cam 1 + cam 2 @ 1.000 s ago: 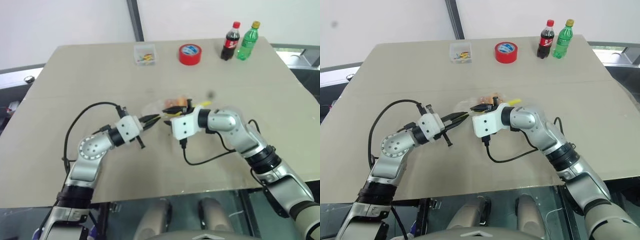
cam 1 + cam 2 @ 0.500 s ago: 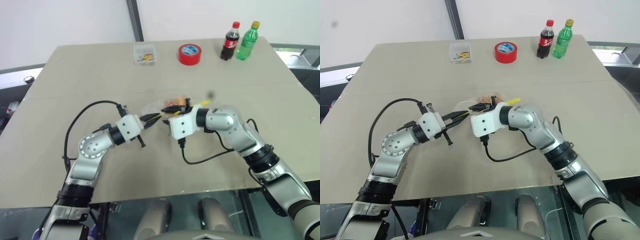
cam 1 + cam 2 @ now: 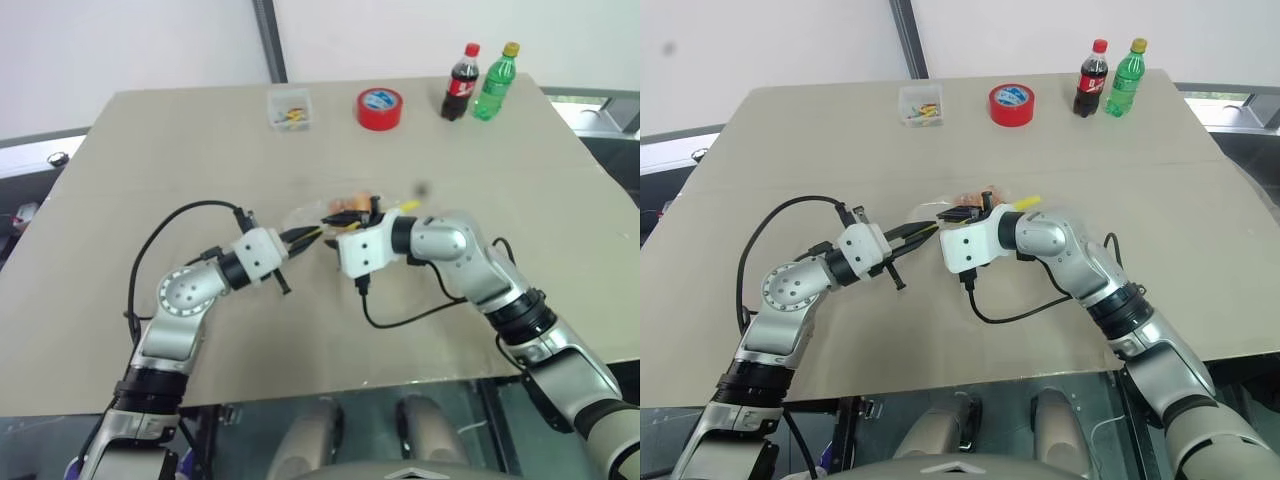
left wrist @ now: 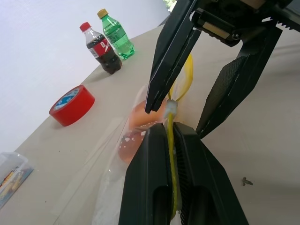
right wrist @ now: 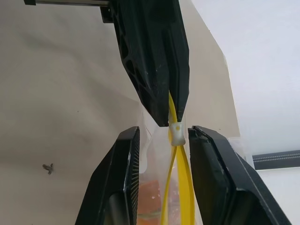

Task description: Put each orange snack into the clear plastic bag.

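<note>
The clear plastic bag [image 4: 123, 154] is held up over the middle of the table [image 3: 150, 160], between the two grippers, with the orange snacks [image 4: 140, 123] seen inside it through the crinkled film. The left gripper [image 4: 169, 140] is clenched on the bag's yellow strip [image 4: 171, 159], which is pinched flat between its two black fingers. The right gripper [image 5: 161, 136] is set against it tip to tip, its fingers parted on either side of the strip and of the small white slider [image 5: 176, 133] at the strip's end; whether they press on the strip cannot be told. Beyond the slider the strip is split into two yellow lines. The far edge of the table is lined by a small clear box of coloured bits [image 3: 289, 108], a red tape roll [image 3: 380, 107], a cola bottle [image 3: 461, 83] and a green bottle [image 3: 497, 82], all well apart from the bag. Bare tabletop lies to both sides of the arms and toward the near edge, crossed only by the grippers' black cables [image 3: 410, 315].
</note>
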Controlling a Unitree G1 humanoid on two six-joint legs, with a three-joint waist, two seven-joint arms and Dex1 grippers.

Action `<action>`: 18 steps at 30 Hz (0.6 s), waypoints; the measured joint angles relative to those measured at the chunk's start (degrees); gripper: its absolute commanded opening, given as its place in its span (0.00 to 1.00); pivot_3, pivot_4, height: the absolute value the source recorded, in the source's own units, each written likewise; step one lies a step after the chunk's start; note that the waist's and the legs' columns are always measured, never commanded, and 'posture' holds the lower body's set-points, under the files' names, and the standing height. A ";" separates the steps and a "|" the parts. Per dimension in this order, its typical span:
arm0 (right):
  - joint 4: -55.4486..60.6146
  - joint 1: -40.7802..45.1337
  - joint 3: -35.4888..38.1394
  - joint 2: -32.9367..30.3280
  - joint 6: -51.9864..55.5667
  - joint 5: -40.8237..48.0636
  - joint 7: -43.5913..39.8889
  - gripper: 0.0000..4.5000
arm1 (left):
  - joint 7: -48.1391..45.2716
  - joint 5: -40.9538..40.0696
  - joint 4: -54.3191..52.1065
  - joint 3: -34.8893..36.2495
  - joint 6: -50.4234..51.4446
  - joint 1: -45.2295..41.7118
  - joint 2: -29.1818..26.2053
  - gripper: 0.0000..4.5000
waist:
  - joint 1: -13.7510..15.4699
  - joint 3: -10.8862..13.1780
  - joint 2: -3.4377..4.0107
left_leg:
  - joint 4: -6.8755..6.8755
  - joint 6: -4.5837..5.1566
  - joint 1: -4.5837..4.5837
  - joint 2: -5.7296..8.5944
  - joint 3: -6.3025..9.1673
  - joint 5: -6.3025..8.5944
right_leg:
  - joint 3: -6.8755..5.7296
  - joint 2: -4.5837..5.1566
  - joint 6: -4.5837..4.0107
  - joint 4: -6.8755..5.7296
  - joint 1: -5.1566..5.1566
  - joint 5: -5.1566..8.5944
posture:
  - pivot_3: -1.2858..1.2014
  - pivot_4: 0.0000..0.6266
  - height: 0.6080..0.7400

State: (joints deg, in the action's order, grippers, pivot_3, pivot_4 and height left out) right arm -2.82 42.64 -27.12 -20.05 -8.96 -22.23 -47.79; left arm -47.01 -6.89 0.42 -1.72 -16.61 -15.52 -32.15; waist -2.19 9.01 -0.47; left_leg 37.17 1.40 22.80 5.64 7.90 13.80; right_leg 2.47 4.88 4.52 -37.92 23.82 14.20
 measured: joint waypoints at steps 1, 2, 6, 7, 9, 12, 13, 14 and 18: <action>0.00 0.00 0.02 0.00 0.00 0.01 0.00 0.26 | 0.00 0.00 0.00 0.00 0.00 0.00 0.00 0.00 | 0.00 0.00 0.00 | 0.00 0.00 0.00 0.00 0.00 0.00 | 0.00 0.00 0.00 0.00 0.00 0.00 | 0.52 0.24 1.00; 0.00 0.00 0.04 0.00 0.00 0.01 0.00 0.23 | 0.00 0.00 0.00 0.00 0.01 0.00 0.00 0.00 | 0.00 0.00 0.00 | 0.00 0.00 0.00 0.00 0.00 0.00 | 0.00 0.00 0.00 0.00 0.00 0.00 | 0.52 0.24 1.00; -0.02 0.37 0.38 -0.09 0.02 -0.04 0.28 0.02 | 0.08 0.08 -0.11 -0.09 0.13 0.01 0.01 0.00 | 0.01 0.00 0.00 | 0.00 0.00 0.00 0.00 0.00 0.00 | 0.00 0.00 0.00 0.00 0.00 0.00 | 0.52 0.24 1.00; -0.02 0.43 0.41 -0.08 0.02 -0.03 0.31 0.02 | 0.26 0.09 -0.20 -0.09 0.15 0.01 0.01 0.00 | 0.00 0.00 0.00 | 0.00 0.00 0.00 0.00 0.00 0.00 | 0.00 0.00 0.00 0.00 0.00 0.00 | 0.52 0.24 1.00; -0.07 0.43 0.41 -0.06 0.01 -0.03 0.48 0.02 | 0.50 0.09 -0.23 -0.10 0.20 0.01 0.02 0.00 | 0.00 0.00 0.00 | 0.00 0.00 0.00 0.00 0.00 0.00 | 0.00 0.00 0.00 0.00 0.00 0.00 | 0.52 0.24 1.00; -0.11 0.43 0.41 -0.03 0.00 -0.04 0.61 0.02 | 0.60 0.09 -0.31 -0.10 0.31 0.02 0.01 0.00 | 0.00 0.00 0.00 | 0.00 0.00 0.00 0.00 0.00 0.00 | 0.00 0.00 0.00 0.00 0.00 0.00 | 0.52 0.24 1.00; -0.11 0.43 0.41 -0.03 0.00 -0.04 0.63 0.02 | 0.63 0.09 -0.32 -0.10 0.33 0.02 0.01 0.00 | 0.00 0.00 0.00 | 0.00 0.00 0.00 0.00 0.00 0.00 | 0.00 0.00 0.00 0.00 0.00 0.00 | 0.52 0.24 1.00; -0.11 0.43 0.41 -0.03 0.00 -0.04 0.65 0.02 | 0.66 0.09 -0.33 -0.10 0.35 0.02 0.01 0.00 | 0.00 0.00 0.00 | 0.00 0.00 0.00 0.00 0.00 0.00 | 0.00 0.00 0.00 0.00 0.00 0.00 | 0.52 0.24 1.00; -0.11 0.43 0.43 -0.13 0.03 -0.04 1.03 0.02 | 1.14 -0.05 -0.56 -0.08 0.72 0.02 0.18 0.00 | 0.01 0.00 0.00 | 0.00 0.00 0.00 0.00 0.00 0.00 | 0.00 0.00 0.00 0.00 0.00 0.00 | 0.52 0.24 1.00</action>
State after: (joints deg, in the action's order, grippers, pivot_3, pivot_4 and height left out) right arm -2.94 43.06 -26.69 -20.18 -8.92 -22.27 -46.76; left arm -45.87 -6.93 -0.14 -1.81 -15.88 -15.50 -31.97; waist -2.18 9.01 -0.48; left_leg 37.17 1.40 22.80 5.64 7.90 13.80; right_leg 2.47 4.89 4.52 -37.93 23.81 14.20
